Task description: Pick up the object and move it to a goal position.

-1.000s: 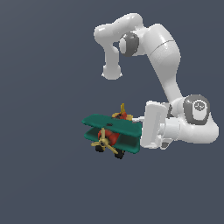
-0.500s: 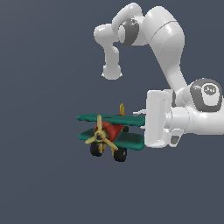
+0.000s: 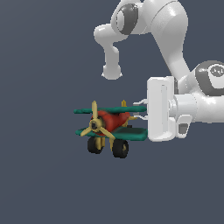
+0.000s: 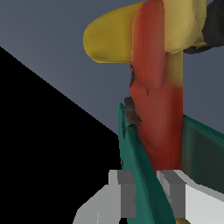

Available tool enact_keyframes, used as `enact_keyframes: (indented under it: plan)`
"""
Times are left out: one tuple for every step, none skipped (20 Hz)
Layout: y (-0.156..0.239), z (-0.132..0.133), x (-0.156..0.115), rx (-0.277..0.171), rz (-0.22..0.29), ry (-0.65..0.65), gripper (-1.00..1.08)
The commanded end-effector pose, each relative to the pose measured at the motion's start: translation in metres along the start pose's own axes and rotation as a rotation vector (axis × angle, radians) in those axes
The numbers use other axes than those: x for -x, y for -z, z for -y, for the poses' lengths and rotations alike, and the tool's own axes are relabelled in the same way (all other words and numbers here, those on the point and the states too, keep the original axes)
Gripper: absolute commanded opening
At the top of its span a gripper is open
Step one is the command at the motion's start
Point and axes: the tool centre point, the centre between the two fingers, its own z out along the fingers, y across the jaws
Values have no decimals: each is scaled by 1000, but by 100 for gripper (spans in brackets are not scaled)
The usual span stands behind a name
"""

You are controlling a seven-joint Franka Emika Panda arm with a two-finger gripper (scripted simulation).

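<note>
Since a second ago the biplane (image 3: 108,127) has risen and turned level, wheels down. My gripper (image 3: 141,110) is clenched on its wing edge from the exterior view's right, holding it in mid-air, nothing under it. I judge carrying underway; next, a steady move to goal.

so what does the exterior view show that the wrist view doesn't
Only the exterior view shows the arm, the whole biplane with its yellow propeller and both black wheels.

Only the wrist view shows the finger pads closed on a teal wing, close up.

Both show the gripper holding the biplane and its red body.
</note>
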Motion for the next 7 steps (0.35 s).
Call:
enact_keyframes:
  plan:
    - [0,6,7,8,1,-32,-100]
    - [0,7,8,10,1,-39,-100]
    - [0,8,9,12,1,-45,-100]
    - [0,9,10,13,1,-49,-100]
    - [0,10,11,14,1,-52,-100]
    - [0,10,11,15,1,-54,-100]
    - [0,10,11,15,1,-54,-100]
